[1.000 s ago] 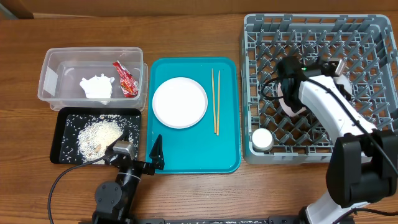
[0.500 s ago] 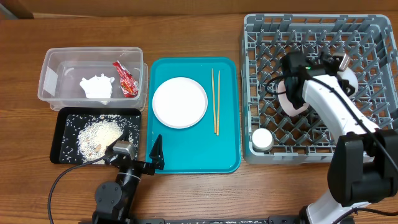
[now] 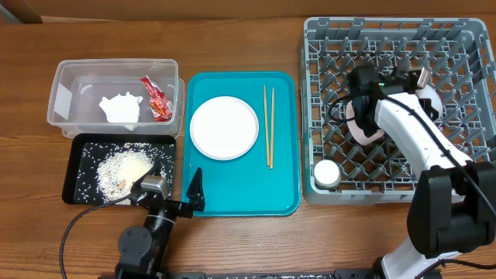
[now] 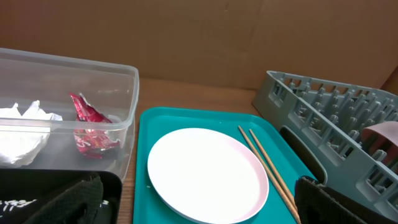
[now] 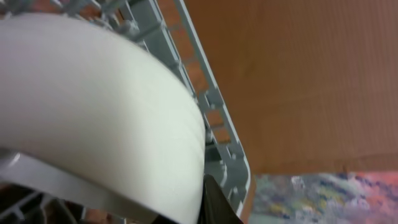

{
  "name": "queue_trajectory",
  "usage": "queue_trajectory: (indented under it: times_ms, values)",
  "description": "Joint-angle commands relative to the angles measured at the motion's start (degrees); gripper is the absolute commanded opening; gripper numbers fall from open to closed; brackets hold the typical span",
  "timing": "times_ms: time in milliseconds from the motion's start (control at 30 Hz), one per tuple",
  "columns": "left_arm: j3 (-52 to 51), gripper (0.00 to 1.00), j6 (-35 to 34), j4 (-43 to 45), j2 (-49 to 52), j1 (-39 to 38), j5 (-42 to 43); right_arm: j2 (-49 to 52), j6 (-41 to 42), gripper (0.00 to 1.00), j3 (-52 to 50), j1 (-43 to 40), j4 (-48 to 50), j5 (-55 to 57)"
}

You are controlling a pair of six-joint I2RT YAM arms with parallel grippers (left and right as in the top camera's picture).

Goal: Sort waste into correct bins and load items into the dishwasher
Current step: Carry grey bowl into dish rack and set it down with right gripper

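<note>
Over rack [image 3: 465, 31], outstretched right arm [image 3: 411, 132] with bowl [image 3: 431, 98]

Left gripper [image 3: 177, 182] gapes wide (parked low) — right gripper [image 3: 423, 78] clamped, arm outstretched.

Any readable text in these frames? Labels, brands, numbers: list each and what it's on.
No text is legible in any view.
Print on the red sauce packet: too blurred to read.
The pale sticker on the clear tub: too small to read.
The dish rack, turquoise tray and plate: no markings show.
</note>
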Motion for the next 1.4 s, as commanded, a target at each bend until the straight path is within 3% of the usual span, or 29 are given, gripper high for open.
queue_trajectory:
  times_ms: [0,67,133,533,600,700,800,900,1200,1367]
  values:
    - [-0.2,1.00,-0.6,-0.1,-0.6,0.6,0.4,0.5,7.4,0.15,0.5,-0.1,-3.3,-7.5]
    - [-0.2,1.00,-0.6,-0.1,-0.6,0.6,0.4,0.2,9.3,0.27,1.1,-0.1,-5.4,-10.9]
    - [-0.2,1.00,-0.6,-0.1,-0.6,0.6,0.4,-0.3,10.9,0.32,2.1,0.0,-7.4,-14.6]
    - [-0.2,1.00,-0.6,-0.1,-0.6,0.6,0.4,-10.3,10.5,0.38,12.5,10.6,-14.3,-23.7]
    - [-0.2,1.00,-0.6,-0.1,-0.6,0.6,0.4,-11.8,10.2,0.45,12.6,12.4,-13.7,-24.0]
    - [-0.2,1.00,-0.6,-0.1,-0.6,0.6,0.4,-12.9,10.2,0.35,12.6,12.2,-10.4,-27.2]
    - [-0.2,1.00,-0.6,-0.1,-0.6,0.6,0.4,-13.1,9.8,0.34,12.6,8.5,-6.7,-34.1]
    - [-0.2,1.00,-0.6,-0.1,-0.6,0.6,0.4,-13.1,2.6,0.41,12.9,2.0,-2.0,-43.0]
    - [-0.2,1.00,-0.6,-0.1,-0.6,0.6,0.4,-12.0,-1.4,0.56,13.3,-27.1,2.1,-73.9]
    - [-0.2,1.00,-0.6,-0.1,-0.6,0.6,0.4,-8.2,-3.0,0.59,13.1,-35.7,0.1,-79.7]
